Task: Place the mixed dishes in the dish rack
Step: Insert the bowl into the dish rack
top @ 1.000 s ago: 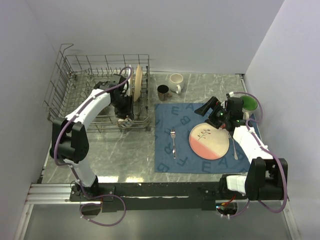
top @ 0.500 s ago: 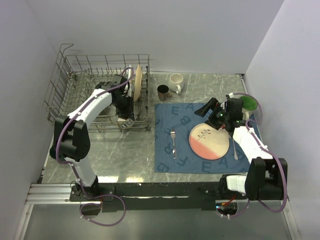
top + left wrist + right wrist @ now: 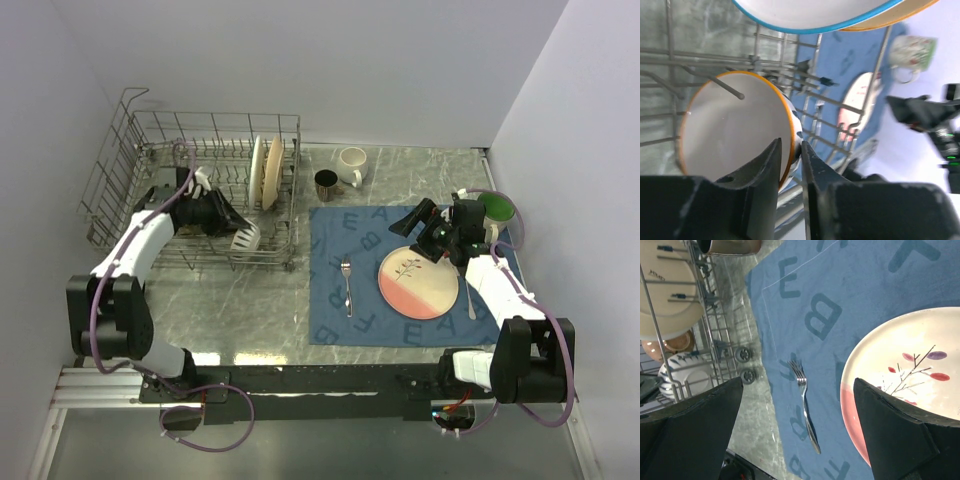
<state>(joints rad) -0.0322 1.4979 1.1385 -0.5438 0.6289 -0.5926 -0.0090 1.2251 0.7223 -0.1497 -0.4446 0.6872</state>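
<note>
The left arm has been swinging its elbow out leftward, and the left gripper is now reaching across the dish rack toward the orange-rimmed small bowl, which is leaning on the tines by the rack's near right corner. Seating this bowl is seemingly the step in hand. The jaws are standing narrowly apart with the bowl's rim lining up in the gap; whether they are pinching it I cannot tell. The right gripper is hanging wide open, holding nothing, over the far edge of the pink-and-cream plate on the blue placemat. The next move is likely calling for closing the jaws on the bowl's rim.
</note>
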